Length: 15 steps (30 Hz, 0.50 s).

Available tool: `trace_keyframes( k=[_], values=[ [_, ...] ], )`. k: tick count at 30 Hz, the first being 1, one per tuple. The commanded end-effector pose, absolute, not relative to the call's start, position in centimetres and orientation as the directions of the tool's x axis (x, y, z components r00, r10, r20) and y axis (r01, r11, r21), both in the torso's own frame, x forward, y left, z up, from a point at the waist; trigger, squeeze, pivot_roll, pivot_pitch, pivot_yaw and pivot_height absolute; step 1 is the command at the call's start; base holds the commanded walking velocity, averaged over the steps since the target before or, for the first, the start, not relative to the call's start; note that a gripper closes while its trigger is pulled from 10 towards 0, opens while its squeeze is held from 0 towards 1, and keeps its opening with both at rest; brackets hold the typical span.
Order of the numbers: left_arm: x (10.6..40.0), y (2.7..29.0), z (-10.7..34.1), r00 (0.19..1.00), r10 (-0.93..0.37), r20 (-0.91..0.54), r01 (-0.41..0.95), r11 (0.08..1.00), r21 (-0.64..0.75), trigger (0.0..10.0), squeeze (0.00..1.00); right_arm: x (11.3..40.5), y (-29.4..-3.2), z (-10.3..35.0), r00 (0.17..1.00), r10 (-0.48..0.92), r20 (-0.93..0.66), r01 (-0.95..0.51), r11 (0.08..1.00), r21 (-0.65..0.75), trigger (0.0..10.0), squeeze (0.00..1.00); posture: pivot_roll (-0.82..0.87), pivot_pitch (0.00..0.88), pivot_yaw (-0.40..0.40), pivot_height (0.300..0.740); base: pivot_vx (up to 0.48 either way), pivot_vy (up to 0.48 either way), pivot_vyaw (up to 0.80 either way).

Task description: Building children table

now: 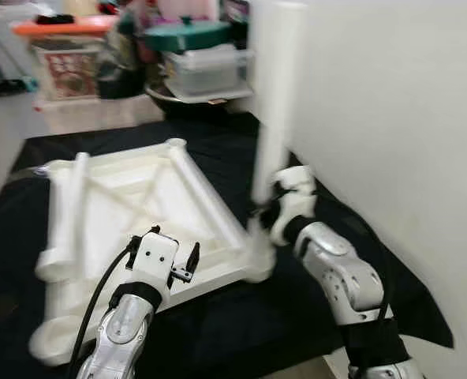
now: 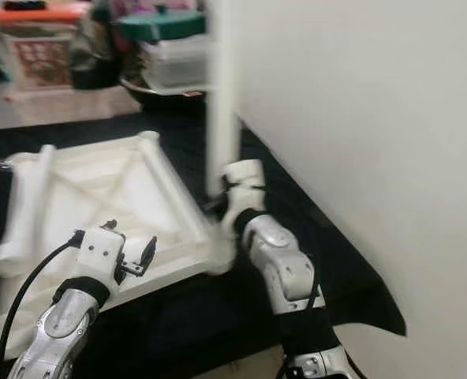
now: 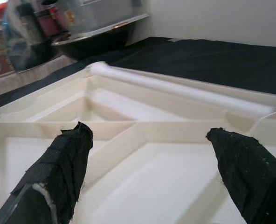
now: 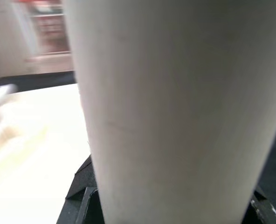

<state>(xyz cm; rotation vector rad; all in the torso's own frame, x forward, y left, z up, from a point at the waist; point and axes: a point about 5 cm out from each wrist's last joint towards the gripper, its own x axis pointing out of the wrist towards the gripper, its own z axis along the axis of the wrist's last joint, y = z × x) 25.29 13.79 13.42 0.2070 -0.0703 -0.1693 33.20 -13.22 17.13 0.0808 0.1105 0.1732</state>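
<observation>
An upturned white table top (image 1: 210, 197) lies on a black cloth (image 1: 241, 324). At its near right corner a white table leg (image 1: 277, 95) stands upright, and my right gripper (image 1: 265, 209) is shut on its lower end. In the right wrist view the leg (image 4: 175, 107) sits close between the dark fingers (image 4: 82, 196). A second white leg (image 1: 68, 213) lies loose along the left side of the table top. My left gripper (image 1: 174, 245) hovers open over the near edge of the top, its fingers (image 3: 68, 158) spread above the ribbed underside (image 3: 142, 186) with nothing between them.
A white wall (image 1: 391, 118) rises close on the right, just behind the upright leg. Beyond the cloth stand stacked storage boxes, a green-lidded container (image 1: 188, 33) and an orange-lidded bin (image 1: 64, 28). Pale floor (image 1: 5, 134) shows at the far left.
</observation>
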Motion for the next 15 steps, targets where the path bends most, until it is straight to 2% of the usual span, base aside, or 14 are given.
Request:
trace_keyframes(
  k=[1, 3, 5, 6, 7, 8, 11, 12, 14, 15],
  values=[
    [25.3, 13.8, 13.4, 0.982, -0.18, 0.051, 0.164, 0.96, 0.225, 10.0, 0.0, 31.9, -13.8, 13.1, 0.954, 0.067, -0.292, -0.046, 0.996, 0.08, 0.0, 0.0, 0.09, 0.0, -0.033, 0.74, 0.0, 0.0, 0.0],
    [25.3, 13.7, 13.3, 0.982, -0.182, 0.047, 0.167, 0.96, 0.225, 10.0, 0.0, 31.0, -11.5, 13.9, 0.954, 0.122, -0.274, -0.108, 0.992, 0.064, 0.0, 0.0, 0.08, 0.0, -0.029, 0.74, 0.0, 0.0, 0.0],
    [25.3, 13.7, 13.3, 0.982, -0.183, 0.047, 0.168, 0.96, 0.225, 10.0, 0.0, 30.9, -10.9, 14.1, 0.95, 0.146, -0.275, -0.135, 0.989, 0.058, 0.0, 0.0, 0.08, 0.0, -0.029, 0.74, 0.0, 0.0, 0.0],
    [25.3, 13.7, 13.3, 0.982, -0.184, 0.046, 0.169, 0.96, 0.225, 10.0, 0.0, 30.8, -10.1, 14.7, 0.949, 0.192, -0.25, -0.184, 0.981, 0.055, 10.0, 0.0, 0.08, 0.0, -0.028, 0.74, 0.0, 0.0, 0.0],
    [25.3, 13.7, 13.3, 0.982, -0.184, 0.046, 0.169, 0.96, 0.225, 10.0, 0.0, 30.8, -10.1, 14.7, 0.949, 0.192, -0.25, -0.184, 0.981, 0.055, 10.0, 0.0, 0.08, 0.0, -0.028, 0.74, 0.0, 0.0, 0.0],
    [25.3, 13.7, 13.3, 0.981, -0.186, 0.047, 0.171, 0.959, 0.224, 10.0, 0.0, 30.9, -9.5, 16.1, 0.95, 0.27, -0.159, -0.262, 0.962, 0.072, 10.0, 1.0, 0.08, 0.0, -0.03, 0.74, 0.0, 0.0, 0.0],
    [25.4, 13.7, 13.3, 0.981, -0.186, 0.047, 0.171, 0.96, 0.224, 10.0, 0.0, 31.3, -9.2, 17.1, 0.942, 0.315, -0.114, -0.303, 0.947, 0.108, 10.0, 1.0, 0.08, 0.0, -0.032, 0.74, 0.0, 0.0, 0.0],
    [25.4, 13.7, 13.3, 0.982, -0.184, 0.049, 0.169, 0.96, 0.223, 10.0, 0.0, 31.8, -9.0, 18.2, 0.911, 0.407, -0.07, -0.394, 0.908, 0.145, 10.0, 0.0, 0.09, 0.0, -0.035, 0.74, 0.0, 0.0, 0.0],
    [25.4, 13.7, 13.3, 0.982, -0.184, 0.049, 0.169, 0.96, 0.223, 10.0, 0.0, 31.8, -9.0, 18.2, 0.911, 0.407, -0.07, -0.394, 0.908, 0.145, 10.0, 0.0, 0.09, 0.0, -0.035, 0.74, 0.0, 0.0, 0.0],
    [25.5, 13.7, 13.3, 0.982, -0.184, 0.051, 0.168, 0.96, 0.223, 10.0, 0.0, 31.7, -9.1, 19.5, 0.853, 0.521, -0.01, -0.514, 0.844, 0.155, 10.0, 0.0, 0.09, 0.0, -0.036, 0.74, 0.0, 0.0, 0.0]
  ],
)
